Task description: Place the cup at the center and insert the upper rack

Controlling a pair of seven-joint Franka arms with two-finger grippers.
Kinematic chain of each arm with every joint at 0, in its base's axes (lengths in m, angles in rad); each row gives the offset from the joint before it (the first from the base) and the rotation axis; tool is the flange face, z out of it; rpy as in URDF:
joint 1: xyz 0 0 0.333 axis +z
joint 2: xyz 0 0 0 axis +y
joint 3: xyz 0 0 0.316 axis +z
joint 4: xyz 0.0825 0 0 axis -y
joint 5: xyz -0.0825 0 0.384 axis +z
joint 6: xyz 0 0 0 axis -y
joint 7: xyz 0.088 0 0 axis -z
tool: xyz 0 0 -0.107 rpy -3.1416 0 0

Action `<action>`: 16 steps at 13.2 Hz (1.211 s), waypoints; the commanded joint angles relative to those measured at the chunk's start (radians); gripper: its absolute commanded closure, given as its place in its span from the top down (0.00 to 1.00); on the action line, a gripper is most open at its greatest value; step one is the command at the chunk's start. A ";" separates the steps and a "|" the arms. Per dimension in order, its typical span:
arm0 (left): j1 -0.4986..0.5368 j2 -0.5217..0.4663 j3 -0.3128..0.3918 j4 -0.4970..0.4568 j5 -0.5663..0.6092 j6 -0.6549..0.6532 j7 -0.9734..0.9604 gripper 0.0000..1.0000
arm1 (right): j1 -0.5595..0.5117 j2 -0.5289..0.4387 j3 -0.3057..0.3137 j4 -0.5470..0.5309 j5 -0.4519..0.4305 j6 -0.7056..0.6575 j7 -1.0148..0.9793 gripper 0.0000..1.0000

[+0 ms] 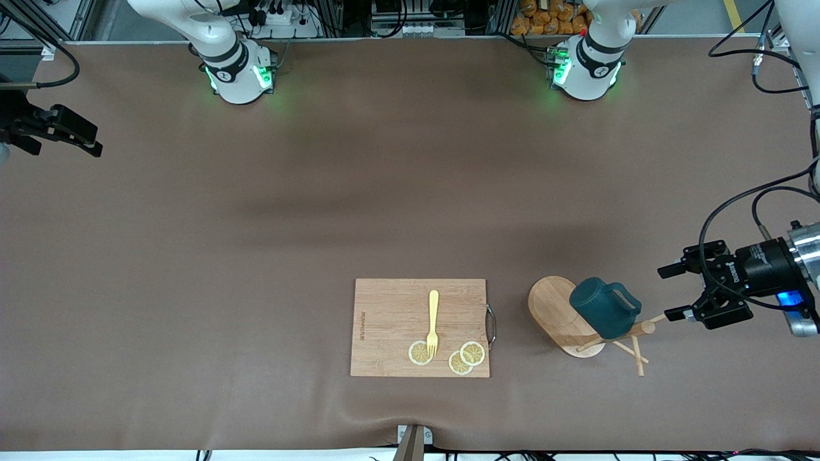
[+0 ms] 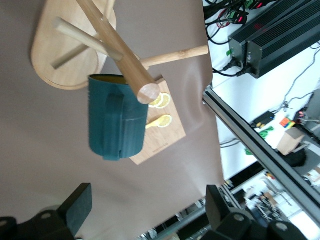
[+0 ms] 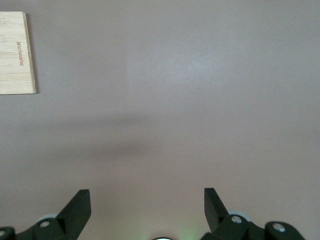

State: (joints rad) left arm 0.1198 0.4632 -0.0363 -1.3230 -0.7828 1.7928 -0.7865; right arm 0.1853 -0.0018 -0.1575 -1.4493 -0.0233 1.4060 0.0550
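The left gripper point(image 1: 669, 292) hung with its 2 fingers spread wide, holding nothing, above the brown table point(image 1: 256, 256) at the left arm's end. Its fingertips pointed at the tip of the central post of the upper rack point(image 1: 558, 307), just clear of it. The rack, a wooden mug tree, stood upright, its oval base point(image 2: 65, 50) flat on the table and the post rising toward the gripper. 3 thin pegs point(image 1: 631, 355) splayed above the table near the post's tip.

The dark teal cup point(image 1: 602, 307) hung on the rack against the post, between the oval base and the left gripper, its loop handle point(image 2: 117, 125) turned toward the gripper and its yellowish inside facing the base.

From the left gripper, past the rack toward the right arm's end, lay a rectangular wooden cutting board point(image 1: 391, 320) with a metal handle point(image 1: 491, 325). On it rested 1 yellow fork point(image 1: 433, 320) and 3 lemon slices point(image 1: 466, 358).

The right gripper point(image 1: 73, 137) waited with its fingers equally wide and empty, over bare table at the right arm's end, well apart from the cup and rack.
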 commanded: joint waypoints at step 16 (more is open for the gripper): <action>0.004 -0.254 -0.137 -0.025 0.701 -0.271 0.361 1.00 | 0.031 -0.007 -0.007 0.017 0.000 -0.016 0.009 1.00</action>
State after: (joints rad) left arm 0.1186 0.2512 -0.1610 -1.3236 -0.1205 1.5419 -0.4876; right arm 0.2059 -0.0024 -0.1569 -1.4479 -0.0225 1.4053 0.0554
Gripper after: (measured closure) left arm 0.000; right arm 0.000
